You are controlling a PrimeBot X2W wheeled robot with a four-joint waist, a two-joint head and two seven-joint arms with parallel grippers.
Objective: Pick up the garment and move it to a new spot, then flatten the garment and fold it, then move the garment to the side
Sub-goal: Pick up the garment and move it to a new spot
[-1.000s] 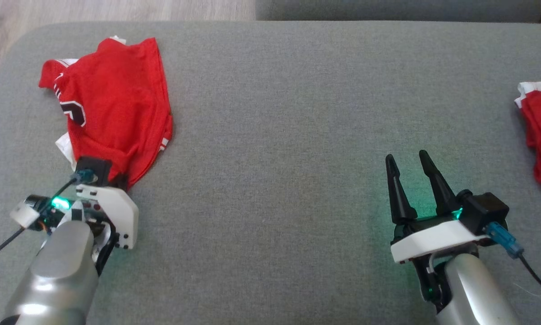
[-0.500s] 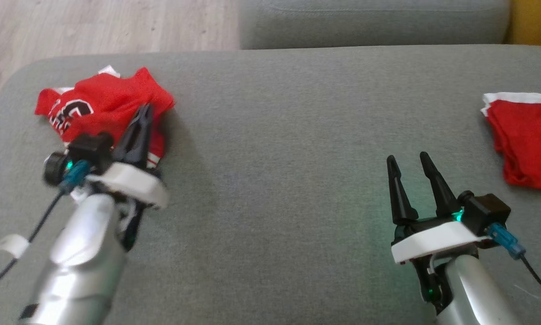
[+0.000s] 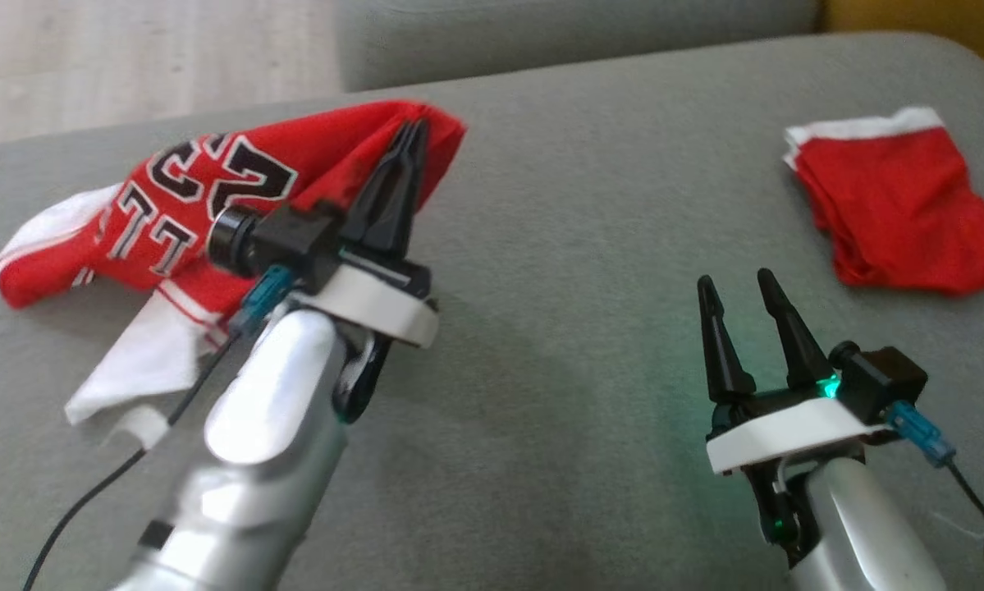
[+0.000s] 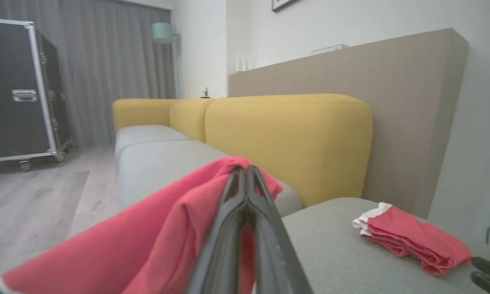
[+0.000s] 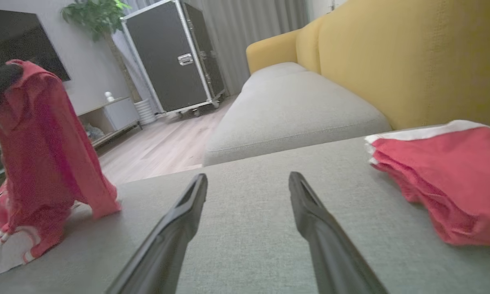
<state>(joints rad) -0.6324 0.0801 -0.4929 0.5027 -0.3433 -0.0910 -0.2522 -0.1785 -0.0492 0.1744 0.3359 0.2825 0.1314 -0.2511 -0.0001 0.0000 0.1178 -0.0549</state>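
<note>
The garment (image 3: 212, 205) is a red jersey with white trim and black-and-white lettering. My left gripper (image 3: 412, 131) is shut on its upper edge and holds that edge raised, while the rest trails down to the grey cushion (image 3: 541, 271) at the left. In the left wrist view the closed fingers pinch red cloth (image 4: 179, 216) at the gripper (image 4: 245, 171). From the right wrist view the garment (image 5: 44, 163) hangs like a tent at the left. My right gripper (image 3: 734, 283) is open over the cushion at the lower right, its fingers (image 5: 183, 212) spread with nothing between them.
A second red cloth with a white edge (image 3: 894, 197) lies folded at the cushion's far right (image 5: 445, 179). A yellow sofa back (image 4: 289, 139) rises beyond it. Wooden floor (image 3: 130, 66) lies past the cushion's far-left edge. A black flight case (image 5: 175, 57) stands across the room.
My left gripper has lifted the garment's edge up and carried it toward the cushion's middle, and the jersey has spread so its lettering shows. The head view has turned. The right gripper moved a little and stayed open.
</note>
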